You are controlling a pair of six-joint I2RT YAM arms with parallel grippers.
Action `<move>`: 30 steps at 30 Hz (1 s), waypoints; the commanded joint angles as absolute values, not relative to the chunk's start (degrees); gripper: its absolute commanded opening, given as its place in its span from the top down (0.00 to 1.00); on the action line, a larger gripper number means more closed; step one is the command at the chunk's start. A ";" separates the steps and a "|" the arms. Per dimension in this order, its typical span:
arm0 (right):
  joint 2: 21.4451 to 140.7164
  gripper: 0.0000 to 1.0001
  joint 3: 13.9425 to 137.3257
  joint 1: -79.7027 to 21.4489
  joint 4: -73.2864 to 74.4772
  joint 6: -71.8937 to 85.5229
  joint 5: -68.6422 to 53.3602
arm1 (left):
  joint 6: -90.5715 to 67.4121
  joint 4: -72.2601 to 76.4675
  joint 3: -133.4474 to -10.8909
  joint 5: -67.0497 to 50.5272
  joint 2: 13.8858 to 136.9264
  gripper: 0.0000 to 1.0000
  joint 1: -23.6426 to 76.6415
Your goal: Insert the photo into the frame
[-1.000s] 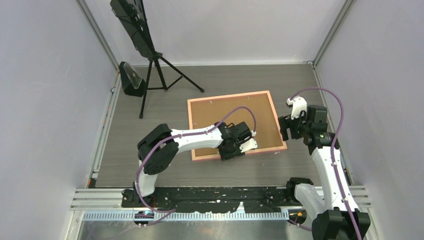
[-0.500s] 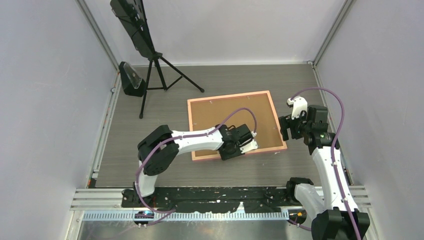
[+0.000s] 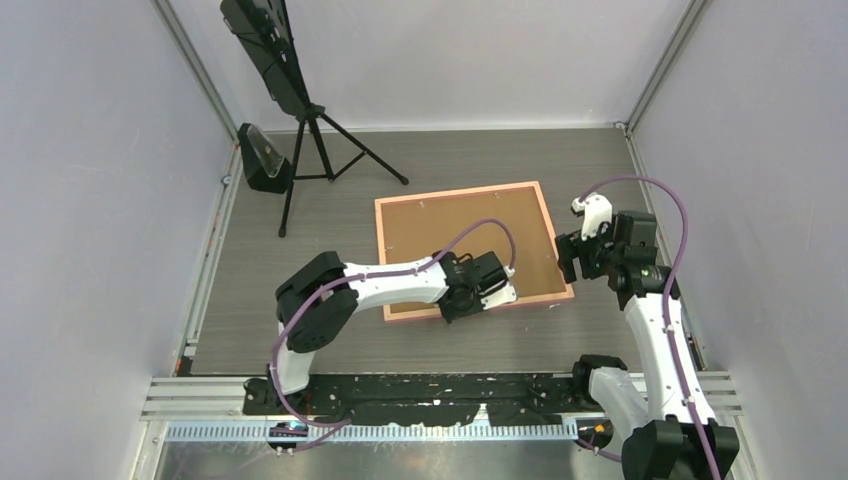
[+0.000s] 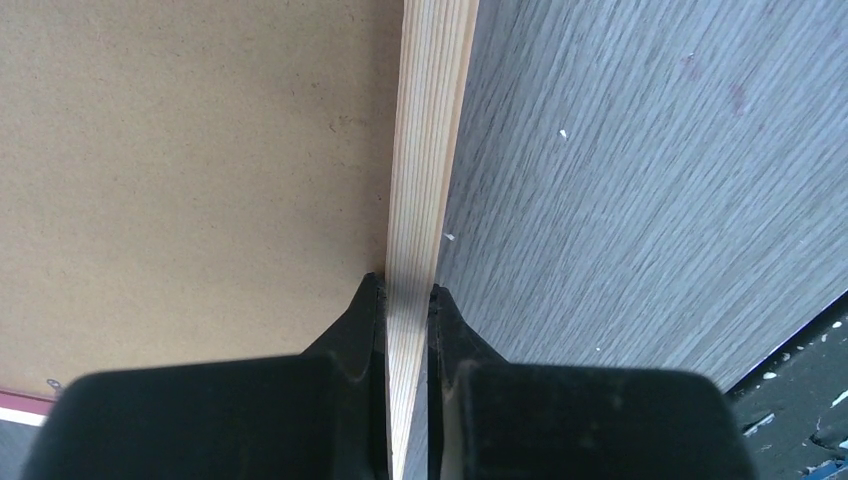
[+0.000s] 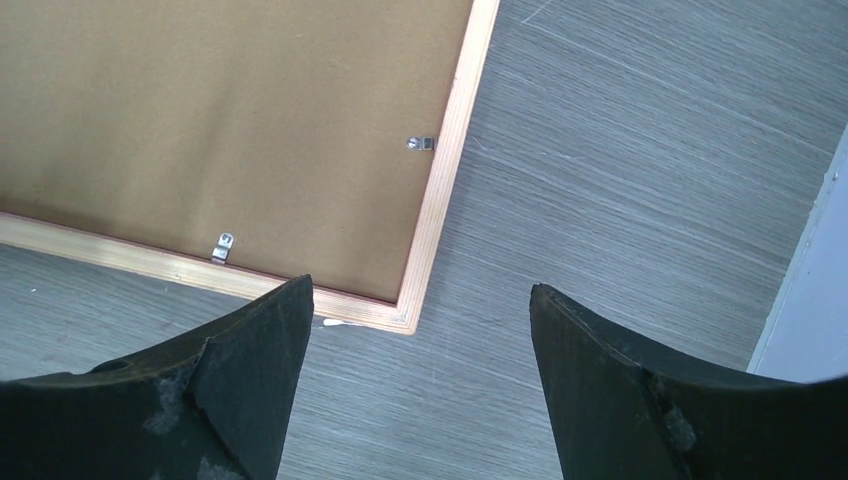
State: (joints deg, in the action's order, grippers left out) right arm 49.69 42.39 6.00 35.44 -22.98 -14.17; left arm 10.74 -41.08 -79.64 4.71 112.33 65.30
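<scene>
The salmon-pink frame lies flat, back side up, in the middle of the table, with the brown backing board filling it. The photo is not in view. My left gripper is shut on the frame's near rail; in the left wrist view the jaws pinch the pale wood rail beside the board. My right gripper is open and empty, hovering just right of the frame's near right corner. A thin white sliver shows at that corner's outer edge.
A black tripod with a dark panel stands at the back left, with a black holder beside it. Small metal clips sit on the frame's inner edge. Grey walls close in the left, right and back sides.
My left gripper has closed on the frame's rail, staying in place. The right gripper has edged a little left. The frame has not visibly moved.
</scene>
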 commanded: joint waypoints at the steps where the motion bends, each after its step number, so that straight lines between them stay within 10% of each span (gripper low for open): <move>1: 47.02 0.15 43.14 6.89 34.84 -27.03 -20.75 | 9.22 -42.65 -79.69 -2.59 113.55 1.00 65.01; 30: 41.31 0.17 31.08 2.45 42.65 -67.84 -33.65 | 12.81 -63.53 -104.17 -14.54 117.92 1.00 59.42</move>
